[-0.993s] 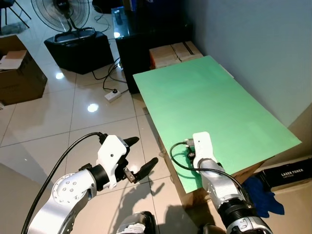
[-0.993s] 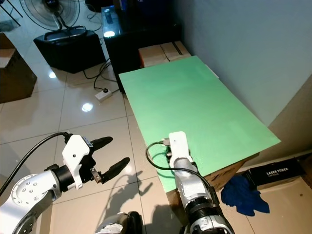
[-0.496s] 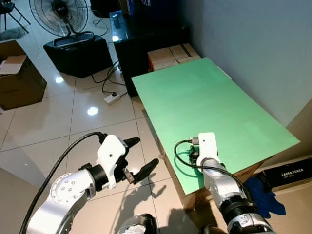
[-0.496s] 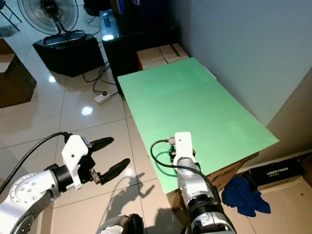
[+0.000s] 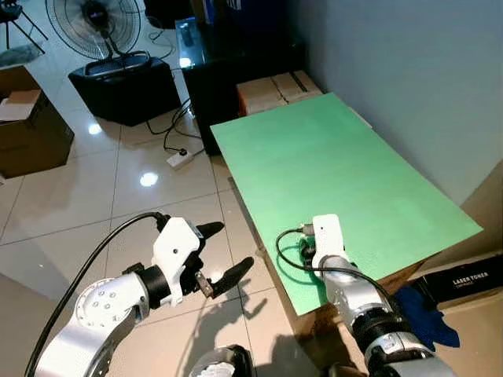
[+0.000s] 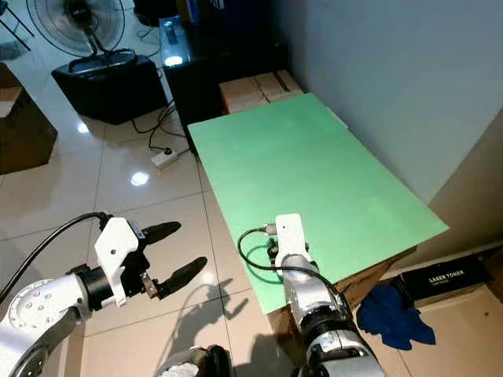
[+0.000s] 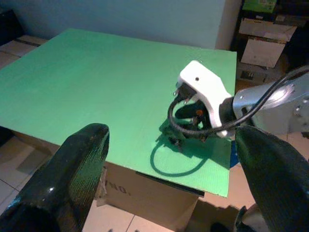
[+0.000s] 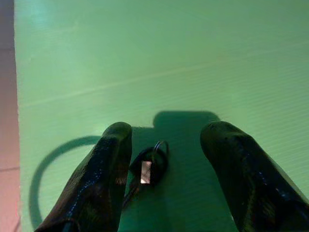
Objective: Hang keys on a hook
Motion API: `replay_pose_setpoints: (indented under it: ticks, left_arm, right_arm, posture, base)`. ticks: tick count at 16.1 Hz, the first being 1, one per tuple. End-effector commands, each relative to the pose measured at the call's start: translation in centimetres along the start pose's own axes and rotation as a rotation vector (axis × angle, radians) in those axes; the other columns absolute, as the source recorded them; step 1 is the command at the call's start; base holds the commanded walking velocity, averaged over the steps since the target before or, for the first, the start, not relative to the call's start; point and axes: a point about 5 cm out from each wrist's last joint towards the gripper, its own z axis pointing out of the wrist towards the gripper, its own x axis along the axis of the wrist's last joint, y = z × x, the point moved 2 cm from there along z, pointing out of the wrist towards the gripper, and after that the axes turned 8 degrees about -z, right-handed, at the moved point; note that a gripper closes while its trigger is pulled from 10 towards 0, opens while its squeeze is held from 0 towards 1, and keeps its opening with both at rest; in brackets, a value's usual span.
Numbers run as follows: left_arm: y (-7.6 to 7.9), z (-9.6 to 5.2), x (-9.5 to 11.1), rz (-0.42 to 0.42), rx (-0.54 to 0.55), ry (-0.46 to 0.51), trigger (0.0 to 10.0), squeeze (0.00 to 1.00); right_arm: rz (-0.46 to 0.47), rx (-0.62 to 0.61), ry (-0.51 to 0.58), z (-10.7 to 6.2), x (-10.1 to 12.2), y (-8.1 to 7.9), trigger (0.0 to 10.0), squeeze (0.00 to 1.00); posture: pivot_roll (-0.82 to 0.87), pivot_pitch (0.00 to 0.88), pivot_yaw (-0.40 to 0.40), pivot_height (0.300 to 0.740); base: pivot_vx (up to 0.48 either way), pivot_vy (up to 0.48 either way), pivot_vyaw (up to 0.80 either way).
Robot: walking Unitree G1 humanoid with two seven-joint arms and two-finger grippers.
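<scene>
1. Reaching down over the near edge of the green worktop [image 5: 346, 173], my right pincer [image 8: 159, 169] stood with its two black fingers [image 8: 104, 179] spread wide, one on each side of the keys [image 8: 147, 169], so that a closing squeeze would catch them between the pads.
2. The keys lay flat on the green sheet close to its front edge, a dark fob with a small ring at its far end. They sat nearer one finger than the other, and I could not tell whether that finger was touching them. Nothing was gripped yet.
3. I judged the wrist was held steeply over the spot because the bunch is low and thin; the fingertips would have to come nearly down to the sheet to get under the ring.
4. My left pincer [image 5: 224, 263] hung out over the tiled floor [image 5: 94, 188] beside the worktop, fingers parted and holding nothing. From its wrist camera I could watch the right pincer's white housing [image 7: 203, 94] and its looping black cable [image 7: 181, 123] above the sheet, a useful side look at the pick.
5. I made out no hook in these views, so the hanging step seemed far off; the grasp came first.
6. The risk I saw was the keys skidding on the smooth sheet as the fingers closed unevenly.
</scene>
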Motion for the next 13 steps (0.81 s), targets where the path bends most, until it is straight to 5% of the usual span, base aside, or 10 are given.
replay_pose_setpoints:
  ticks: [1,11,12,13]
  left_arm:
    - [0.1,-0.4,0.2,-0.006,-0.007,-0.002,10.0,0.0]
    - [0.3,-0.6,0.3,-0.02,-0.027,-0.01,10.0,0.0]
    - [0.3,-0.6,0.3,-0.02,-0.028,-0.011,10.0,0.0]
    - [0.3,-0.5,0.3,-0.021,-0.03,-0.013,10.0,0.0]
  right_arm:
    - [-0.003,0.018,-0.003,0.1,0.2,-0.3,10.0,0.0]
    - [0.036,0.028,-0.068,0.4,-0.8,0.0,10.0,0.0]
    - [0.037,0.025,-0.069,0.5,-0.7,0.1,8.9,0.0]
    - [0.038,0.023,-0.069,0.5,-0.6,0.3,4.6,0.0]
  posture:
    - [0.13,0.072,0.132,0.74]
    - [0.14,0.082,0.14,0.74]
    - [0.14,0.085,0.142,0.74]
    - [0.14,0.085,0.142,0.74]
  base:
    - [0.0,0.0,0.0]
    - [0.0,0.0,0.0]
    - [0.0,0.0,0.0]
    - [0.0,0.0,0.0]
